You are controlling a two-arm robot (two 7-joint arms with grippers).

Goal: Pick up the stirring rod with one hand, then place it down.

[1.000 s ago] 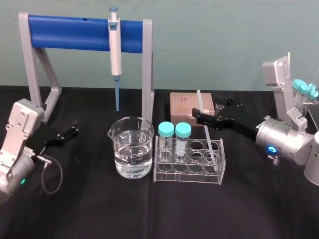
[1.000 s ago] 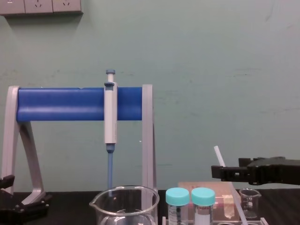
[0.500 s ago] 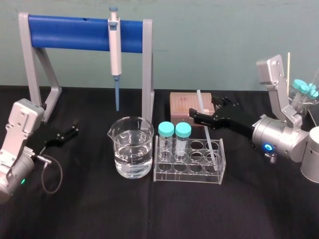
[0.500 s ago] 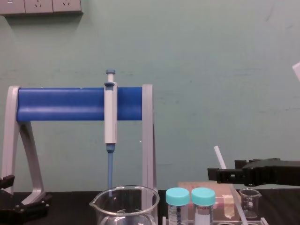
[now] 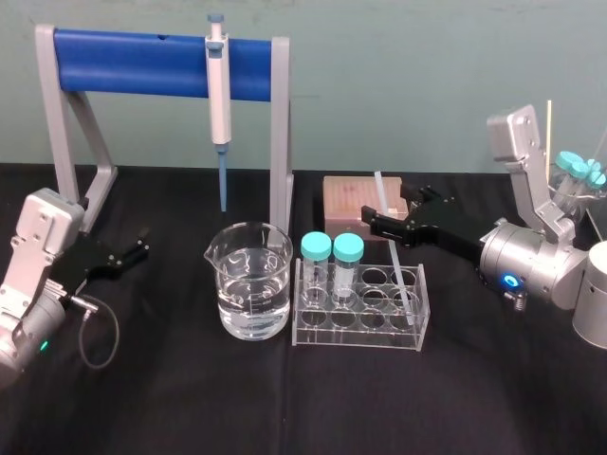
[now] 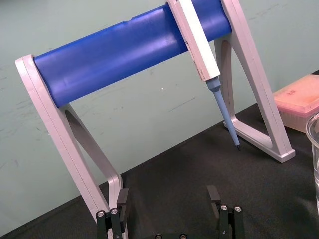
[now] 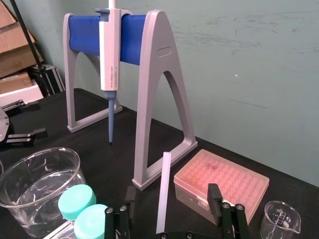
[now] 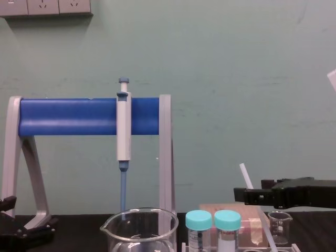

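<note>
A clear plastic tube rack (image 5: 358,327) on the black surface (image 5: 285,408) holds two clear tubes with teal caps (image 5: 332,250), side by side at its left end. The thin translucent-white stirring rod (image 5: 399,277) stands in a hole at the rack's right end and tilts back over the pink lidded tip box (image 5: 351,199) behind the rack. Left of the rack, one large glass beaker (image 5: 249,280) is partly filled with clear liquid. One small empty glass beaker (image 7: 281,217) sits beside the pink box.

The black right hand (image 7: 172,195) is released. Its two fingers (image 7: 214,195) straddle the rod above the rack without touching it. The black left hand (image 5: 140,245) rests on the surface well left of the rack, also released.

One white-and-blue pipette (image 5: 218,85) hangs on the grey stand with a blue bar (image 5: 133,62) behind the rack.

From the chest view the rack and large beaker are cut off below, and the rod's lower end is hard to make out through the plastic.
</note>
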